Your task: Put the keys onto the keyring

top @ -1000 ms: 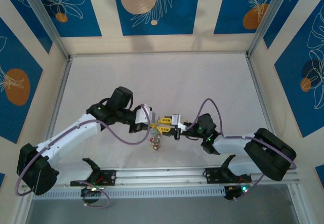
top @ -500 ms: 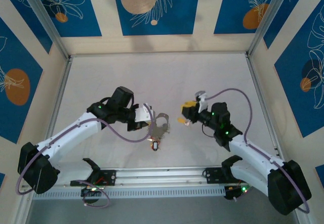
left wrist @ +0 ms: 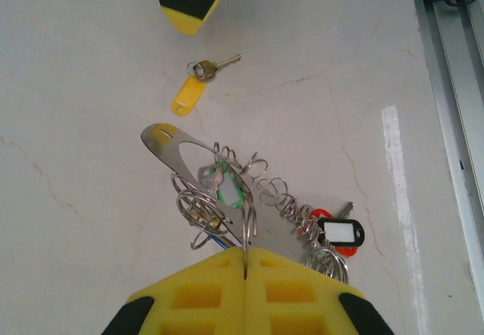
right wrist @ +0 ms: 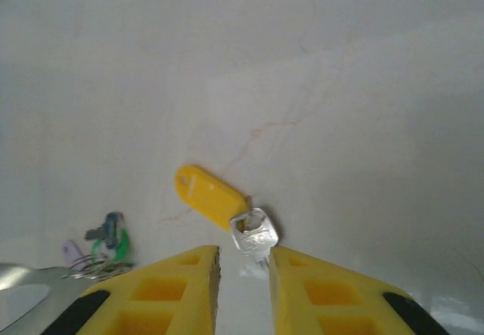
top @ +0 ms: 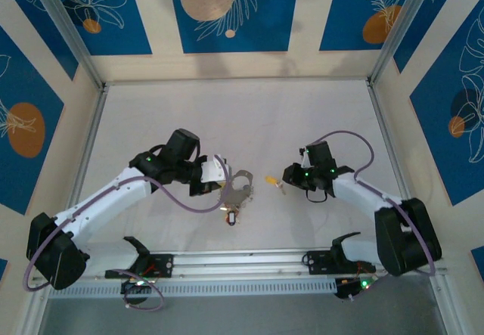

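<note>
Pickup step: R gripper (right wrist: 244, 263) open, yellow-tag key (right wrist: 254, 234) just ahead at its tips, needs closing; L gripper (left wrist: 246, 253) clamps keyring (left wrist: 156, 134).

One yellow-tagged key (left wrist: 189, 93) lies loose, apart from the grey keyring (left wrist: 172, 148) strung with other keys (left wrist: 338, 233).

Table (top: 249, 116): pale, marble-like top with faint reddish hairline veins and one white stripe (left wrist: 397, 176) beside the rail. Rail (top: 242, 263): ribbed aluminium, running along the near edge. Surround: cream walls bearing blue panels (top: 227, 10) with orange discs and white leaf outlines, and slanted metal posts (top: 68, 36) at the corners.
</note>
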You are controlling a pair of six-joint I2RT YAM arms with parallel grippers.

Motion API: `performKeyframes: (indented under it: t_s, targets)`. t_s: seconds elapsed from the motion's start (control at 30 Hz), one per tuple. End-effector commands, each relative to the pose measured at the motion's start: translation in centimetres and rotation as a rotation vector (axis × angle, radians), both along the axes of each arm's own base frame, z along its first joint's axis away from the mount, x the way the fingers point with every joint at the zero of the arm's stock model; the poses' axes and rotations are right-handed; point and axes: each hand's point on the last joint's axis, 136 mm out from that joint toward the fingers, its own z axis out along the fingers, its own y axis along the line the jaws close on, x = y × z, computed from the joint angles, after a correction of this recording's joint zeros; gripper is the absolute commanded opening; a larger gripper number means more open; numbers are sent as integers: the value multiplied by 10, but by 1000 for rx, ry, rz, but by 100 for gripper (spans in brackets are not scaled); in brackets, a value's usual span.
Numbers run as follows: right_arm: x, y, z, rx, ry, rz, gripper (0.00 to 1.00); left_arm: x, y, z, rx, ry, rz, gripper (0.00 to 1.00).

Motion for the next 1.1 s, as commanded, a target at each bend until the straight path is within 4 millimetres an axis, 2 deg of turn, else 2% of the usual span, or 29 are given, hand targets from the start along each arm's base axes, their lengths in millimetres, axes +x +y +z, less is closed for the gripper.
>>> performKeyframes:
  t_s: [0.0,0.13,0.4,0.57,0.83,1.07]
  targets:
    - [-1,9,-3,21,67,10,26,1,-2,19,-22,-37,-17,0]
    - [8,18,-10,51,92,-6,26,1,-3,17,-23,-32,-20,0]
    - [13,26,-18,56,109,-3,23,1,-5,17,-21,-23,-18,0]
    - [15,30,-21,58,108,4,17,2,-5,17,-20,-18,-17,0]
    - [14,32,-25,4,116,20,12,2,-5,16,-15,-18,-18,0]
    - [10,28,-27,-65,117,21,15,2,-3,15,-5,-17,-15,0]
